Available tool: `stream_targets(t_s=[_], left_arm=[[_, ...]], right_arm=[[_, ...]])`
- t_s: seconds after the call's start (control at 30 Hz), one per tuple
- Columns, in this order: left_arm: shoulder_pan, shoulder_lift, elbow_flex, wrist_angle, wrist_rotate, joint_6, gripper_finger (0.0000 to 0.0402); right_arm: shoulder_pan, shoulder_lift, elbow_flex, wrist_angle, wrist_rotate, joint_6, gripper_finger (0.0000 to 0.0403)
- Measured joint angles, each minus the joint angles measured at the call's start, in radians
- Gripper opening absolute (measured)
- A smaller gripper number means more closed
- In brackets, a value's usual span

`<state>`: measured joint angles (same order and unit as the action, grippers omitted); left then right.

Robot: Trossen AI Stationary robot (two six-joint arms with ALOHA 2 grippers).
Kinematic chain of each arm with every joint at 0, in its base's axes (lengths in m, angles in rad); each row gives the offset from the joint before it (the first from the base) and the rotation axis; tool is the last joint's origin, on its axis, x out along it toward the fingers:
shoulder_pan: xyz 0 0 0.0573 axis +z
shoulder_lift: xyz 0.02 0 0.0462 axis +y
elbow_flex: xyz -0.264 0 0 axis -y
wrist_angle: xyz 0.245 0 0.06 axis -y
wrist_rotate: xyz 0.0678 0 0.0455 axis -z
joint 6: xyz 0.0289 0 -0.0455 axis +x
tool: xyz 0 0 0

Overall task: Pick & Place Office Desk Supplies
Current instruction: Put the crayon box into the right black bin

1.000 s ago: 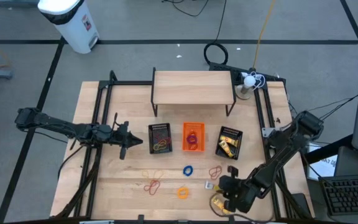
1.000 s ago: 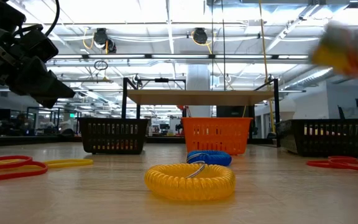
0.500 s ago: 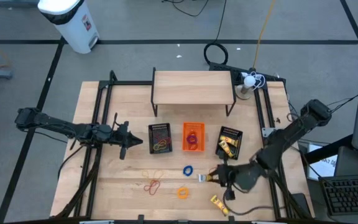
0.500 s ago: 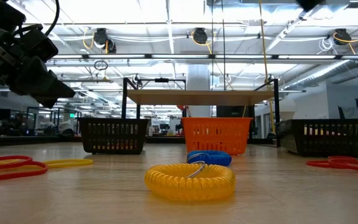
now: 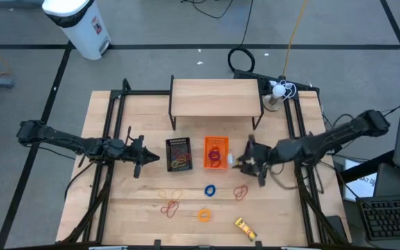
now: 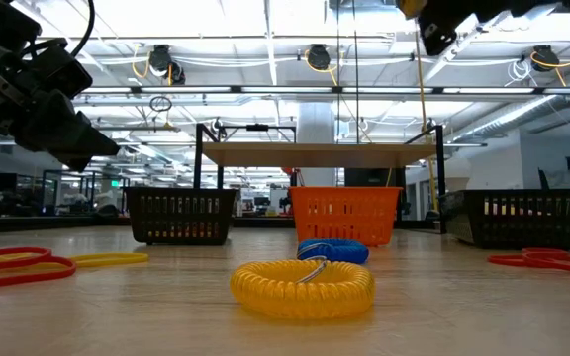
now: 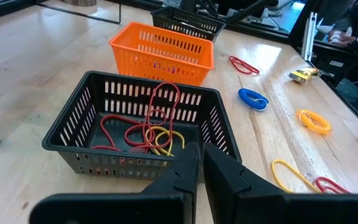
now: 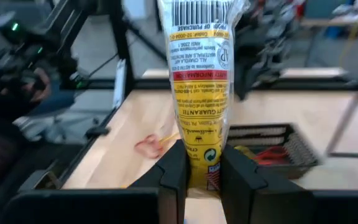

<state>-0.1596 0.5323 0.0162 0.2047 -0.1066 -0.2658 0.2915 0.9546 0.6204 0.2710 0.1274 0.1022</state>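
- Right end effector (image 5: 245,162) clamps a yellow packet (image 8: 201,81) between its two fingers (image 8: 174,171); packet stands up out of the grip, barcode end farthest from the fingers.
- It hangs above the desk (image 5: 137,208), between the orange tray (image 5: 216,152) and the right-hand black mesh tray (image 5: 259,150), whose near part the arm covers.
- Blue ring (image 5: 210,189) and a red rubber band (image 5: 240,192) lie on the desk near it, toward the front edge; orange ring (image 5: 205,215) and a second yellow packet (image 5: 245,228) lie farther out the same way.
- Left end effector (image 5: 150,159) waits with fingers (image 7: 188,168) pressed together, gripping nothing, just beside the left black mesh tray (image 5: 179,153).
- That tray holds red and yellow rubber bands (image 7: 148,127).
- More red and tan rubber bands (image 5: 170,205) lie loose on the desk, near the left end effector toward the front edge.
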Motion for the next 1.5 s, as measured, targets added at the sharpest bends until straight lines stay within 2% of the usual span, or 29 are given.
stream_targets(t_s=[0.1, 0.23, 0.53, 0.63, 0.77, 1.1, 1.5], left_arm=[[0.0, 0.0, 0.0, 0.0, 0.0, 0.007, 0.0024], [0.0, 0.0, 0.0, -0.001, 0.0, 0.009, 0.0024], [0.0, 0.0, 0.0, -0.001, -0.027, 0.009, 0.0024], [0.0, 0.0, 0.0, -0.009, -0.034, 0.009, 0.0024], [0.0, 0.0, 0.0, -0.02, -0.039, 0.009, 0.0024], [0.0, 0.0, 0.0, -0.028, -0.128, 0.039, 0.0024], [0.0, 0.0, 0.0, -0.061, -0.128, 0.005, 0.0024]], right_arm=[[-0.025, -0.129, -0.056, 0.001, 0.007, -0.042, 0.0055], [-0.03, -0.281, -0.133, 0.0, 0.083, -0.064, 0.0055], [-0.046, -0.526, -0.264, -0.001, 0.163, -0.115, 0.0055], [-0.07, -0.589, -0.296, -0.018, 0.16, -0.109, 0.0055], [-0.087, -0.649, -0.351, -0.044, 0.159, -0.091, 0.0055], [-0.09, -0.759, -0.488, -0.037, 0.159, -0.068, 0.0055], [-0.089, -0.785, -0.521, -0.036, 0.159, -0.035, 0.0055]])
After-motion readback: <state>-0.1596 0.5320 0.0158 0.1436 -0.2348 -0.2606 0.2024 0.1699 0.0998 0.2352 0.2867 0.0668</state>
